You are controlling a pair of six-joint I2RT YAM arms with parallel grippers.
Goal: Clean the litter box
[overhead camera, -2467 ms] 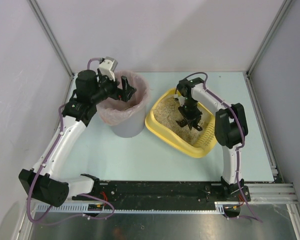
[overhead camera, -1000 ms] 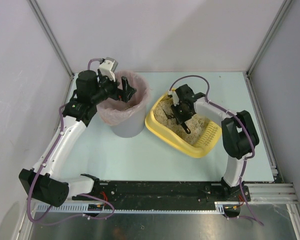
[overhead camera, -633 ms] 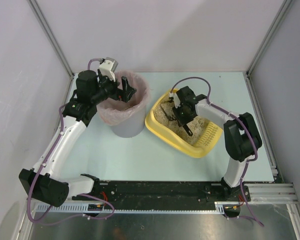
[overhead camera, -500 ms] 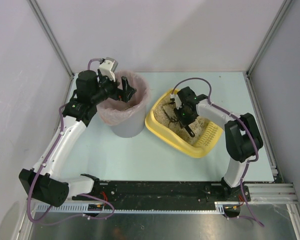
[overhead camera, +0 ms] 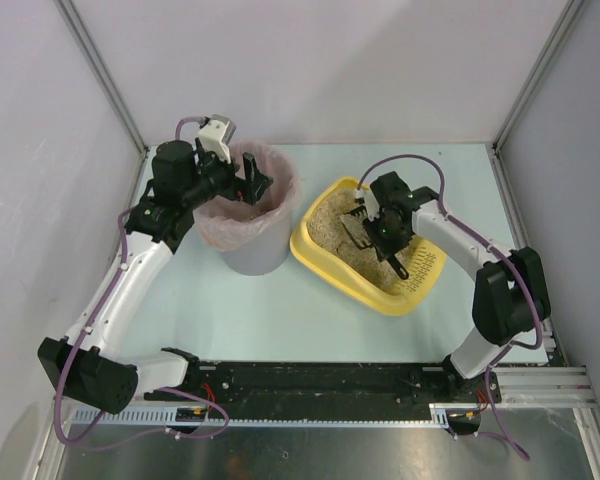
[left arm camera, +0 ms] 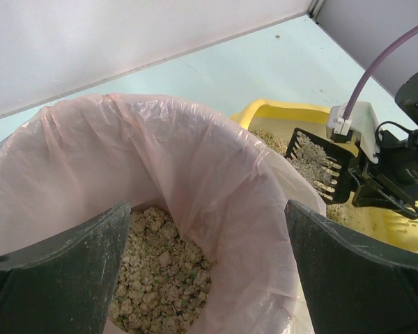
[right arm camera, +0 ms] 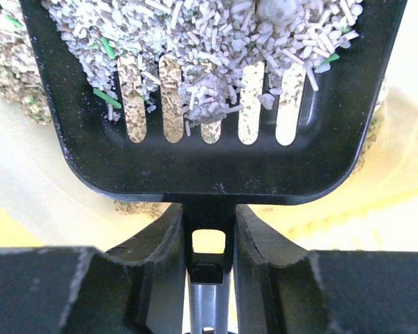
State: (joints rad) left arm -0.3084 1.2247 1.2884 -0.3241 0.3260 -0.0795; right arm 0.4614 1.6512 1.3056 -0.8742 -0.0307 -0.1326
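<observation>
Clamping the scoop, right pincer overhangs litter box

This is a robotics lab test cell, not a home. Below both end effectors lies a bare, pale blue-green counter, closed in behind and beside them by plain grey wall panels set in aluminium frame posts. At the near edge, back by the arm bases, run a black mounting rail and a slotted white cable duct, with purple cables along the arms. The household things are a bag-lined bin under the spread left end effector, and a yellow litter box under the right end effector, which is clamped on a litter scoop.
</observation>
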